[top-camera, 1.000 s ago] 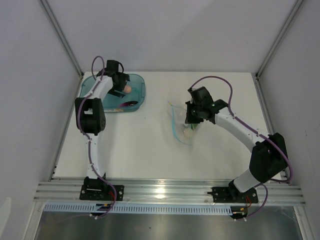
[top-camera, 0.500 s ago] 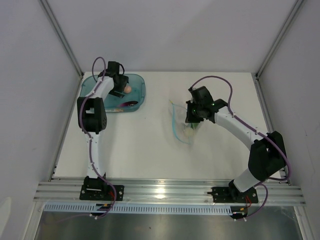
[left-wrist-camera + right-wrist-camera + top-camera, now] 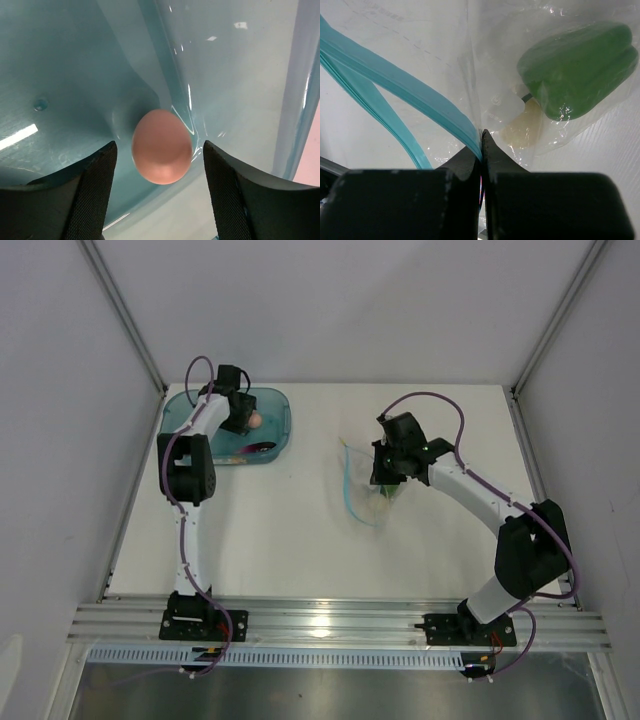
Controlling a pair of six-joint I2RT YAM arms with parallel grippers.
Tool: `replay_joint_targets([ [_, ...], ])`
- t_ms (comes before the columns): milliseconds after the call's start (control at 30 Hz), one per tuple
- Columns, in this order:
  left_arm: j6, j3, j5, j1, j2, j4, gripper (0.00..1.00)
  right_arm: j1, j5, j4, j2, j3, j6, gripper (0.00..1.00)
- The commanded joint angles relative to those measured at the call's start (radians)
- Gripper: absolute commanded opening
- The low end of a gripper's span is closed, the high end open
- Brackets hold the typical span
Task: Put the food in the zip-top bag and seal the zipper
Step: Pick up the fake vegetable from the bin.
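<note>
A pale pink egg-shaped ball (image 3: 161,147) of the food lies against the wall of the teal tub (image 3: 190,410); the same ball (image 3: 255,418) shows from above. My left gripper (image 3: 159,167) hangs open over it, one finger on each side, neither touching. A dark purple eggplant (image 3: 262,447) lies in the tub's near corner. The clear zip-top bag (image 3: 365,495) lies mid-table and holds a green pepper (image 3: 580,67) and a cream ball (image 3: 522,131). My right gripper (image 3: 482,145) is shut on the bag's light-blue zipper (image 3: 415,87) at the mouth edge.
The teal tub sits at the table's back left, close to the left wall and frame post (image 3: 125,315). The right arm's elbow (image 3: 530,545) reaches in from the right side. An aluminium rail (image 3: 330,625) runs along the near edge.
The left gripper has shifted slightly deeper over the tub and its jaws have narrowed around the pink ball. The right arm and bag have stayed put.
</note>
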Motion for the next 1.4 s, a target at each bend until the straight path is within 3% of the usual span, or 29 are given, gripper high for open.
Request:
replay_joint_targets([
  [0, -0.018, 0.052, -0.028, 0.007, 0.013, 0.004, 0.7, -0.007, -0.005, 0.026, 0.011, -0.002, -0.012, 0.0],
  [167, -0.016, 0.052, -0.028, 0.007, 0.015, 0.013, 0.64, -0.01, -0.005, 0.027, 0.01, -0.002, -0.01, 0.0],
  [567, 0.023, 0.046, 0.007, 0.007, 0.015, 0.044, 0.35, -0.021, -0.008, 0.026, -0.003, 0.0, -0.013, 0.0],
  [667, 0.036, 0.035, 0.036, 0.007, 0.01, 0.061, 0.17, -0.021, -0.013, 0.024, 0.001, 0.006, -0.012, 0.0],
  [800, 0.042, -0.023, 0.071, 0.01, -0.011, 0.107, 0.01, -0.021, -0.011, 0.021, -0.003, 0.009, -0.012, 0.0],
  [1367, 0.095, -0.298, 0.082, 0.011, -0.26, 0.173, 0.01, -0.02, 0.002, 0.016, -0.003, 0.026, -0.006, 0.0],
])
